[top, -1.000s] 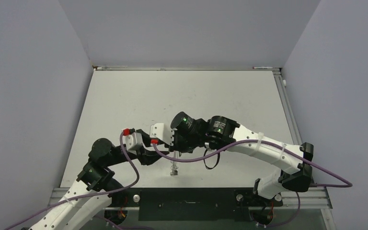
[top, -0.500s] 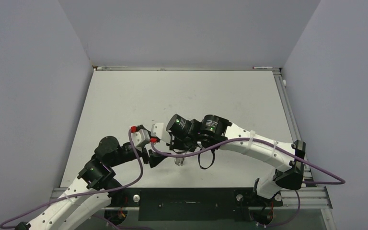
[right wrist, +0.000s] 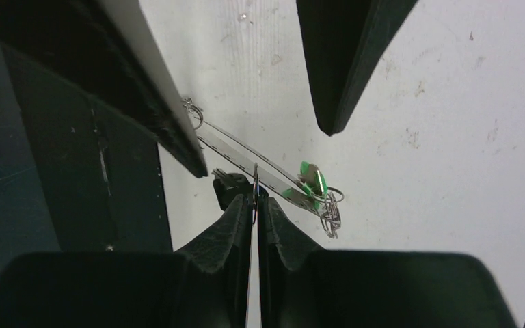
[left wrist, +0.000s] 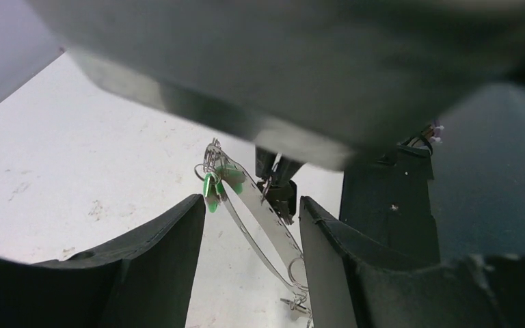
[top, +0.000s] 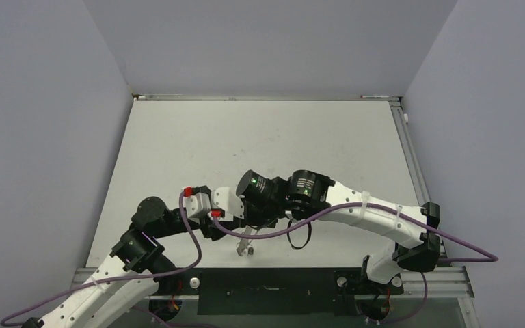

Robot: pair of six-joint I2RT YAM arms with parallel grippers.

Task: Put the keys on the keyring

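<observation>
Right tool (right wrist: 254, 199) pinched shut on thin metal sliver (right wrist: 255, 174), likely steadying it for threading. Left tool (left wrist: 251, 201) half-open astride silvery perforated metal strip (left wrist: 273, 236), gripping nothing.

The counter (top: 260, 137) is a matt white surface, lightly scuffed and speckled with grey marks. The fingers of the left claw (left wrist: 249, 205) and the right claw (right wrist: 255, 198) look like matt black plastic with smooth faces. The strip (left wrist: 263, 225) is polished silvery metal with a mirror-like sheen, the keyring (right wrist: 331, 213) is thin bright wire, and the tags (right wrist: 311, 179) are glossy, translucent green plastic.
</observation>
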